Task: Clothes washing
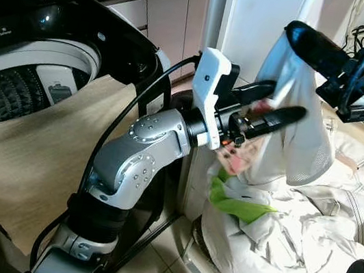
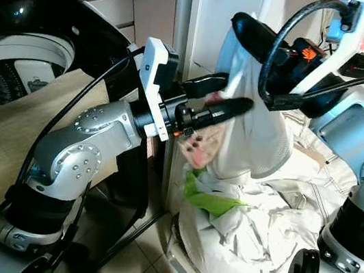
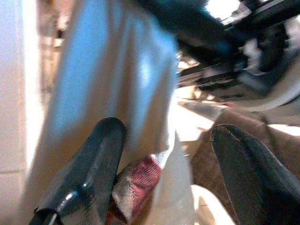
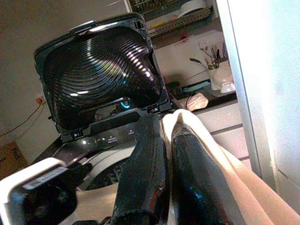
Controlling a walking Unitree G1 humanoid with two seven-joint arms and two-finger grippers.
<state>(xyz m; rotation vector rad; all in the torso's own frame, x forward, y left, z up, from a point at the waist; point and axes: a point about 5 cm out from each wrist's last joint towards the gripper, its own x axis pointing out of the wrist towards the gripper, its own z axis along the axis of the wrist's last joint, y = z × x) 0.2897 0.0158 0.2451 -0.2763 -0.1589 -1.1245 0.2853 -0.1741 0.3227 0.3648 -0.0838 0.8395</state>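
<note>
Barely begun: white garment [image 1: 291,136] pinched in shut right gripper [image 4: 166,140] above the laundry pile [image 1: 304,239], left gripper [image 1: 280,105] spread around it, open washing machine [image 1: 35,79] awaiting.

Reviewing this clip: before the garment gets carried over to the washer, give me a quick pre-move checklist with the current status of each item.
1. Right gripper holds the white garment: ok, fingers pinched on the fabric at its top.
2. Left gripper set for a second hold: not ok, fingers open on either side of the hanging cloth, not closed.
3. Garment free of the laundry pile: cannot tell, its lower end meets the heap.
4. Washer lid raised: ok.
5. Washer drum reachable: ok, opening exposed to the robot's left.
6. Other items dragged along: cannot tell, a pink cloth is between the left fingers and a green cloth sits by the hem.
</note>
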